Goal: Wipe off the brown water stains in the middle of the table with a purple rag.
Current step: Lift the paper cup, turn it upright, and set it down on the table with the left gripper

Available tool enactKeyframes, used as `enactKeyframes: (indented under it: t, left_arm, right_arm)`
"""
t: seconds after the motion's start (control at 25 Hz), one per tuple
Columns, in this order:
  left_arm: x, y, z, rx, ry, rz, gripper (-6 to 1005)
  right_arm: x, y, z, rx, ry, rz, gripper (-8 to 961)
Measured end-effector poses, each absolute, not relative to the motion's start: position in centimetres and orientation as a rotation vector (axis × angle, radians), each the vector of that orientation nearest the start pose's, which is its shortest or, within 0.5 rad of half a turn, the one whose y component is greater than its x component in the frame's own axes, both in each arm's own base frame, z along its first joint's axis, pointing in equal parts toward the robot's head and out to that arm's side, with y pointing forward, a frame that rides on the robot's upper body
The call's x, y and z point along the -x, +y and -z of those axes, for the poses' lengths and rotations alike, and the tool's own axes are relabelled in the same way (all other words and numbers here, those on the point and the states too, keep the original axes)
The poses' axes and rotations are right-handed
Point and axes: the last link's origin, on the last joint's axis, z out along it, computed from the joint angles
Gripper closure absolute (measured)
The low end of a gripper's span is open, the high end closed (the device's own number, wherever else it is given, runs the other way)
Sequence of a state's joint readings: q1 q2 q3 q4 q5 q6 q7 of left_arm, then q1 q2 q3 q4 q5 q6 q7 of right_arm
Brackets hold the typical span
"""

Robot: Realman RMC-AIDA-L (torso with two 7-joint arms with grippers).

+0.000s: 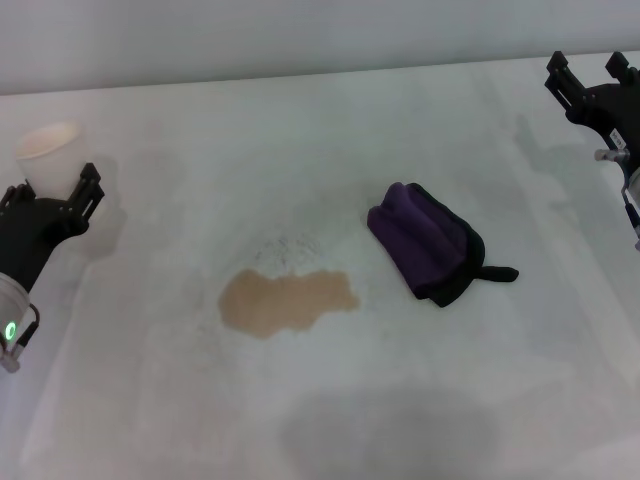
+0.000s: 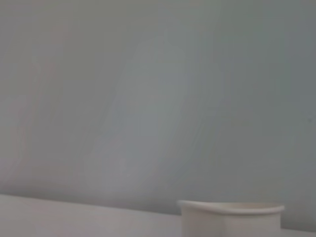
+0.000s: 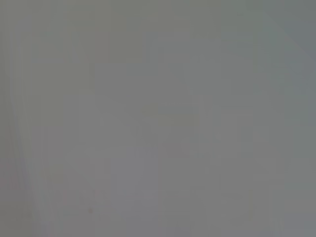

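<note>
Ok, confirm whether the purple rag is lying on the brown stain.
No, the purple rag lies apart from the brown stain, bare table between them.

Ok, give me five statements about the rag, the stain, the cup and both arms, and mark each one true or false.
1. The purple rag lies on the brown water stains. False: it lies apart, toward the robot's right.
2. A white paper cup stands at the table's far left. True.
3. The right gripper holds the rag. False: it is at the far right edge, away from the rag.
4. The left gripper is beside the cup. True.
5. The stain is already wiped away. False: the tan puddle is there.
</note>
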State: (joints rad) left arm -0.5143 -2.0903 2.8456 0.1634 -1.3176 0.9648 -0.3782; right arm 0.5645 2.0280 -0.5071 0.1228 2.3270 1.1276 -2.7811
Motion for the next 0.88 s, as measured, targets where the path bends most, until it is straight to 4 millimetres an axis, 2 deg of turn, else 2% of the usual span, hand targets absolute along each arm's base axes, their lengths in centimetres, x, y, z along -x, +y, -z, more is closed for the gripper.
enactKeyframes:
  t: [0.32, 0.88]
  left_arm:
    - [33.1, 32.8, 6.9, 1.732, -0.937, 0.668, 294]
    - [32.7, 31.7, 8.0, 1.783, -0.859, 0.603, 285]
  right_arm:
    - [-34.9, 35.0, -0.5, 1.504, 0.775, -0.732, 97]
    - [-35.2, 34.7, -0.5, 1.501, 0.781, -0.728, 97]
